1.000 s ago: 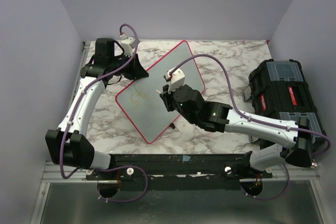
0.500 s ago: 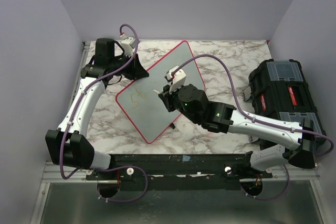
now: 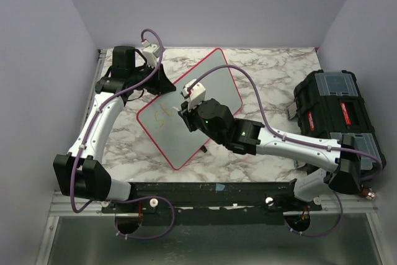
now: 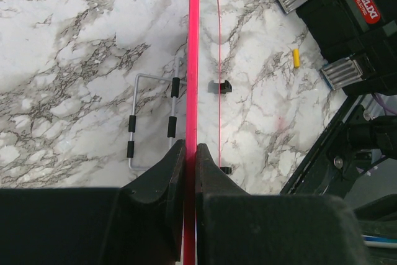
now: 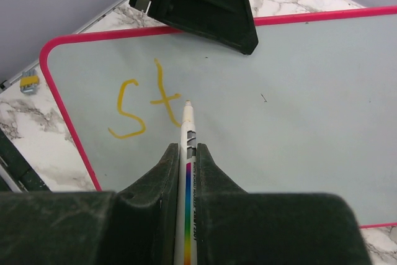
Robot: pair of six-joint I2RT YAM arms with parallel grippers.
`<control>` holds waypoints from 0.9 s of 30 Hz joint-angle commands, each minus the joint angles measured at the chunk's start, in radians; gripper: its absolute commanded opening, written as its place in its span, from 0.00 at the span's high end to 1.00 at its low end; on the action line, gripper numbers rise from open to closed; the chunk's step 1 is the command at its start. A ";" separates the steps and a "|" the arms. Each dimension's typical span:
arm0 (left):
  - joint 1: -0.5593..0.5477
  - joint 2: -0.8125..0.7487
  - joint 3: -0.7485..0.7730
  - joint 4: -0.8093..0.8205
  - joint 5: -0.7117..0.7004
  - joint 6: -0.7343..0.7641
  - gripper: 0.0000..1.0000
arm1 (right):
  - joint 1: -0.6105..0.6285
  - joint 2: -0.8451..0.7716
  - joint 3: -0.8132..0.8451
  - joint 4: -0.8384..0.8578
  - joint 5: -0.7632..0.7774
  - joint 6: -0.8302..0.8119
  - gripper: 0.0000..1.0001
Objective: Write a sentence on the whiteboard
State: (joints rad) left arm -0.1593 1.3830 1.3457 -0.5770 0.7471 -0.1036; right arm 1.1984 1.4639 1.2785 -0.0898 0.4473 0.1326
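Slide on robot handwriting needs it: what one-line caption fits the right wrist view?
Right gripper holds a marker, tip by yellow letters "St" on the pink-rimmed whiteboard.

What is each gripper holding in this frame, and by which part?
Left gripper: shut on the whiteboard, clamped over its red-pink rim. Right gripper: shut on a marker, held by the barrel with the tip end protruding.

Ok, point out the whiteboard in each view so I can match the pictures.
Top external: the whiteboard runs diagonally through the centre of the frame.
Left wrist: edge-on, a red line rising from the left gripper.
Right wrist: it fills most of the frame, yellow "St" at left.
Shared landmark: the left gripper clamped on its rim, upper left from above, top of frame in the right wrist view.
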 commanded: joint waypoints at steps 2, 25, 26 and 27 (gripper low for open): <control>-0.010 -0.019 -0.013 0.008 -0.015 0.027 1.00 | 0.000 0.050 0.051 0.051 0.008 -0.052 0.99; -0.011 -0.038 -0.021 0.013 -0.009 0.024 1.00 | -0.015 0.116 0.013 0.068 0.040 -0.058 0.99; -0.011 -0.038 -0.022 0.012 -0.009 0.024 1.00 | -0.015 0.114 0.004 0.065 0.040 -0.054 0.99; -0.011 -0.038 -0.021 0.013 -0.009 0.024 1.00 | -0.016 0.112 -0.005 0.065 0.039 -0.050 0.99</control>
State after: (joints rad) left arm -0.1585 1.3781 1.3380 -0.5690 0.7406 -0.1059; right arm 1.1896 1.5780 1.3155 -0.0341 0.4679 0.0769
